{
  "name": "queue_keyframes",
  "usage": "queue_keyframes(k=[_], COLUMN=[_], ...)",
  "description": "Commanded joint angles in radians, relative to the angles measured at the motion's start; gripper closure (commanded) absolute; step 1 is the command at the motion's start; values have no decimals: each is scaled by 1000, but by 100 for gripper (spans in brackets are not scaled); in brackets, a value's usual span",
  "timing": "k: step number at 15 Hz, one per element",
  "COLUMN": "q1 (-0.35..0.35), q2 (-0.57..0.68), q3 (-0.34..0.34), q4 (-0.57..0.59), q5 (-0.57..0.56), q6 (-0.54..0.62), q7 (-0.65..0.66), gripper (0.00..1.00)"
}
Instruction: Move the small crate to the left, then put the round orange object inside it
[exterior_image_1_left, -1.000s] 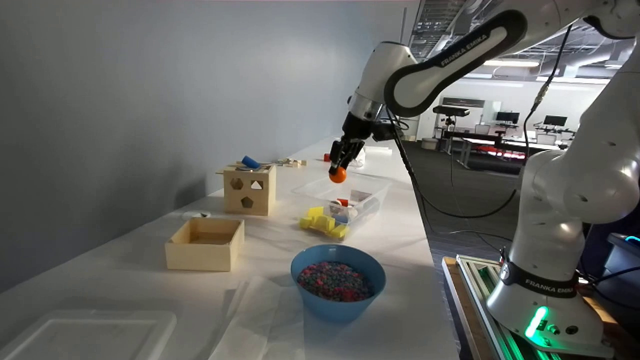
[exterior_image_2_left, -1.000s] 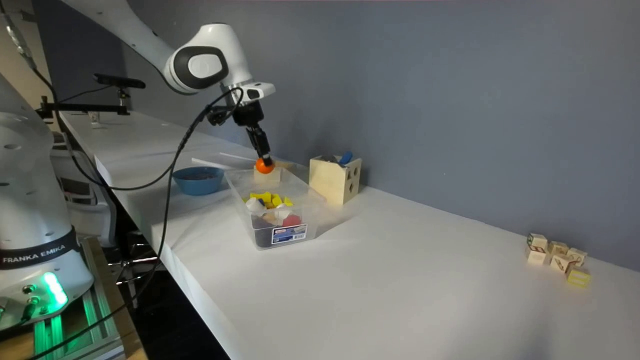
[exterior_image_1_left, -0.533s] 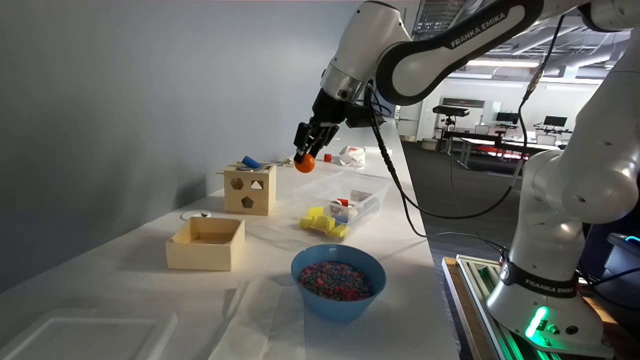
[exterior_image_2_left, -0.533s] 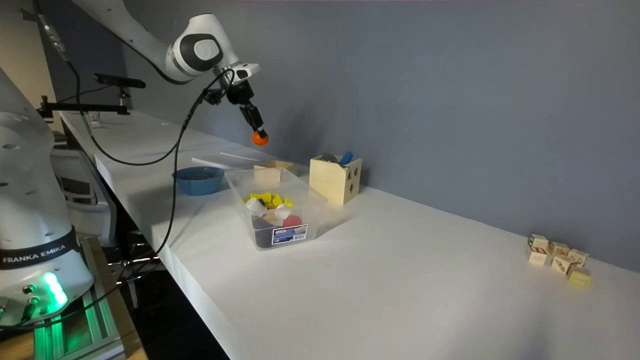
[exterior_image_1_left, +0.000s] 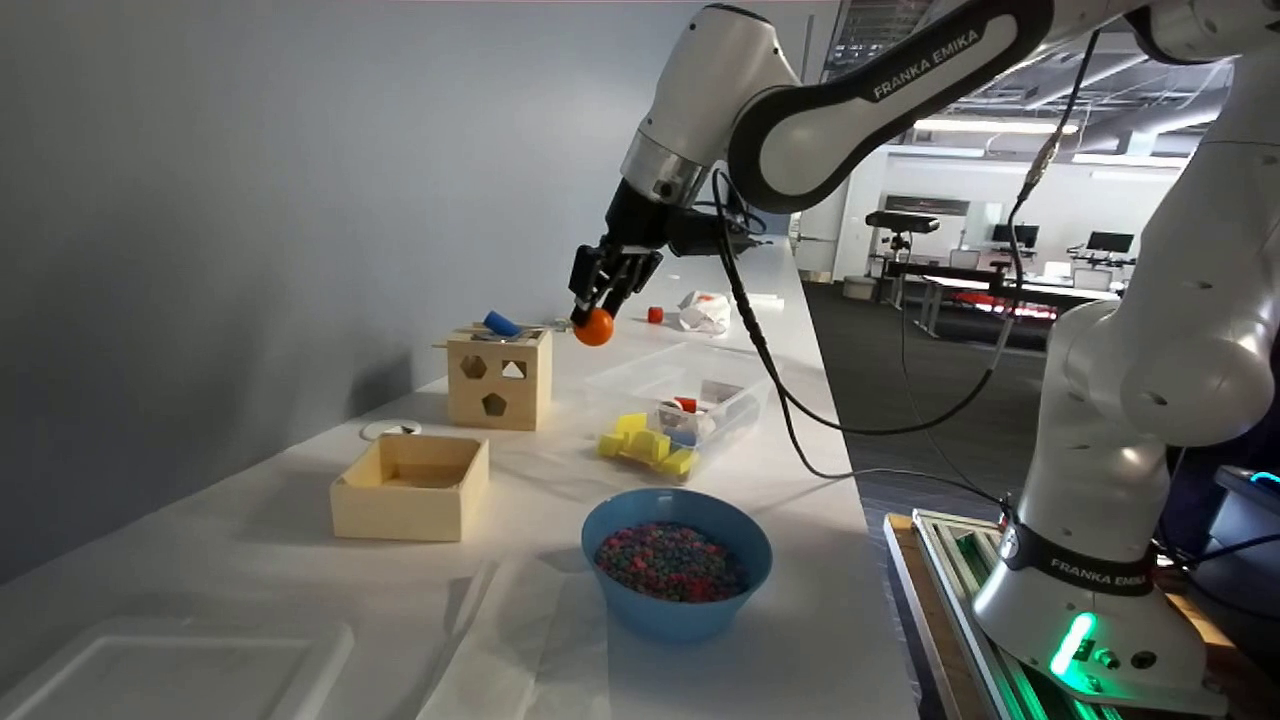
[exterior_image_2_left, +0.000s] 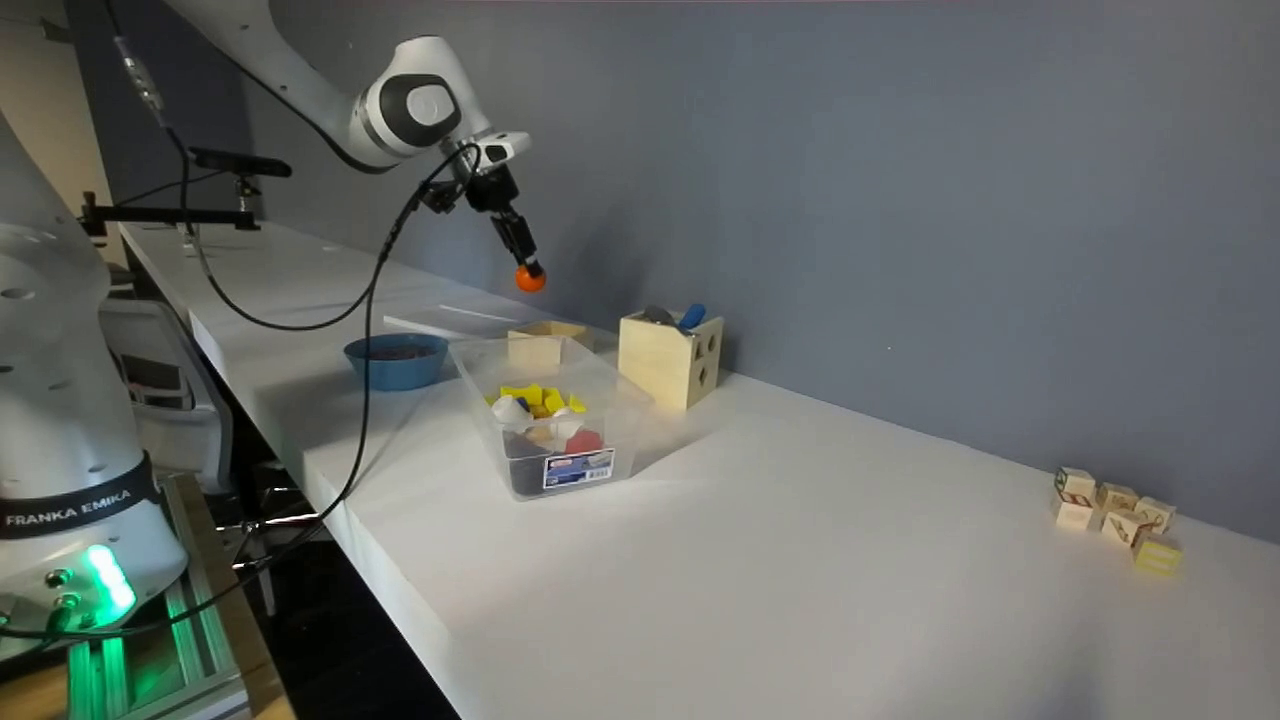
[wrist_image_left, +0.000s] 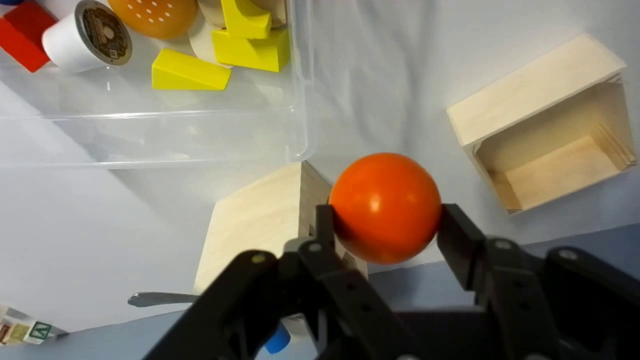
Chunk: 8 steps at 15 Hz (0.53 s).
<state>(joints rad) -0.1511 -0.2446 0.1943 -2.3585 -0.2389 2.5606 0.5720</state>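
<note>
A black two-fingered gripper (wrist_image_left: 386, 216) pinches a round orange ball (wrist_image_left: 384, 200) midair. The wrist view looks into an open pale-wood crate (wrist_image_left: 550, 132), partly behind a clear plastic tub (exterior_image_2_left: 620, 440) in an exterior view.

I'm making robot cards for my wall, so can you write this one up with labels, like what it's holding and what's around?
Gripper: gripping the orange ball on both sides
Ball's place: above the table
Small wooden crate: open-topped, ball not in it yet
Clear plastic bin: yellow blocks and a coffee pod inside
Blue bowl: small red and dark pieces
Wooden shape-sorter cube: blue piece at its top
</note>
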Motion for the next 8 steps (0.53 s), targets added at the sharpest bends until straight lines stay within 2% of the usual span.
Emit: queue_keyframes(k=[1,5,8], q1=[34,79,152], q2=[68,201,313], q3=[37,82,44], q4=[129,327,435], q5=[-65,-202,-155], q6=[21,-25,-92], q7=[83,137,69], gripper=[70,70,70])
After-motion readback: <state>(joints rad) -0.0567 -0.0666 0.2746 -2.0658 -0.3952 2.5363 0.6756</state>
